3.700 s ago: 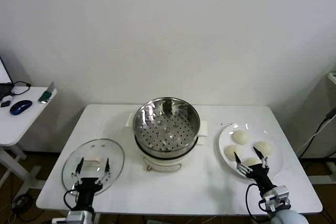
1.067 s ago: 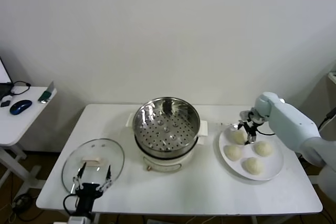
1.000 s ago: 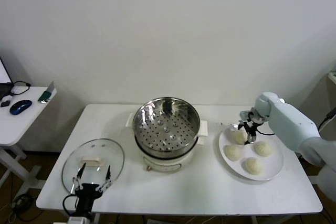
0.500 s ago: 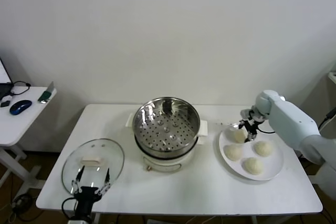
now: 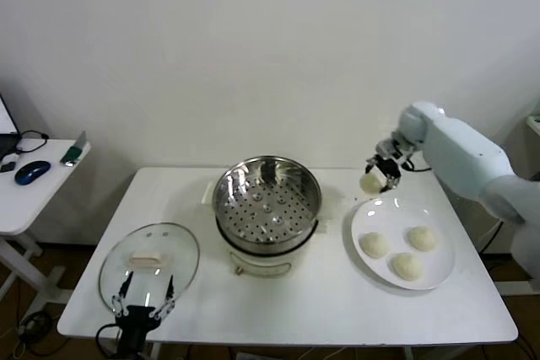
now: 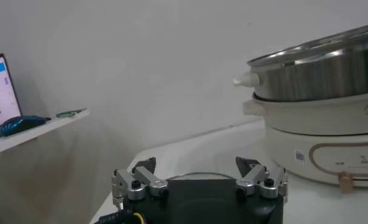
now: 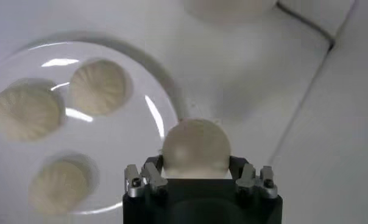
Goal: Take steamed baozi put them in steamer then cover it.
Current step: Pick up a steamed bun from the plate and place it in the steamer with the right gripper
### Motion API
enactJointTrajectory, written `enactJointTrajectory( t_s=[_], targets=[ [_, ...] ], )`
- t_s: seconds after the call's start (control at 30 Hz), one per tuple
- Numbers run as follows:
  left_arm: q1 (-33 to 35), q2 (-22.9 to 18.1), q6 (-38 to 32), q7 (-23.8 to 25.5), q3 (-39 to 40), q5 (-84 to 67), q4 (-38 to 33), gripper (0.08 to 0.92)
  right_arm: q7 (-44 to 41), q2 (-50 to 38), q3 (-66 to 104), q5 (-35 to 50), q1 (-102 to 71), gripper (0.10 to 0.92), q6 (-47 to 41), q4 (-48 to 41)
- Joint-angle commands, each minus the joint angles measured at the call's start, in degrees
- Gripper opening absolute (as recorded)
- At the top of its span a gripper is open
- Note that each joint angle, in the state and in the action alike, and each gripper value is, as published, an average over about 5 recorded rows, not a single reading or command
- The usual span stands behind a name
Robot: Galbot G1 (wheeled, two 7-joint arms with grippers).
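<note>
Round steel steamer pot stands open-topped, nothing over it. Bare white bench strip separates pot and flat white plate. Glass lid lies near the left corner.

Plain white wall fills the rear of the room, evenly lit and bare. In front of it stands a white rectangular surface with rounded corners. To the left, well apart from it, a second white side table on angled legs carries a dark blue computer mouse, a black cable and a small green-edged card. A screen edge shows at the far left. Brown floor lies beneath, with a coiled cable upon it.
</note>
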Motion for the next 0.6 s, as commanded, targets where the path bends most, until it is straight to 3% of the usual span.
enactJointTrajectory(
  t_s=[0.03,0.4,0.6],
  targets=[
    [0.52,-0.06,0.11,0.14,0.2,0.21,-0.03,0.823,-1.22,7.61,-8.14,2.45,12.88,0.7,11.62,6.61],
    [1.18,0.07,-0.07,0.1,-0.1,-0.19,0.18,0.823,3.77,17.8,-4.99,-9.31,9.23,0.704,19.75,11.26],
    [1.63,0.23,0.0,0.1,-0.29,-0.78,-0.05,0.823,6.03,21.84,-4.08,-17.0,4.25,0.702,21.75,9.47]
  ],
)
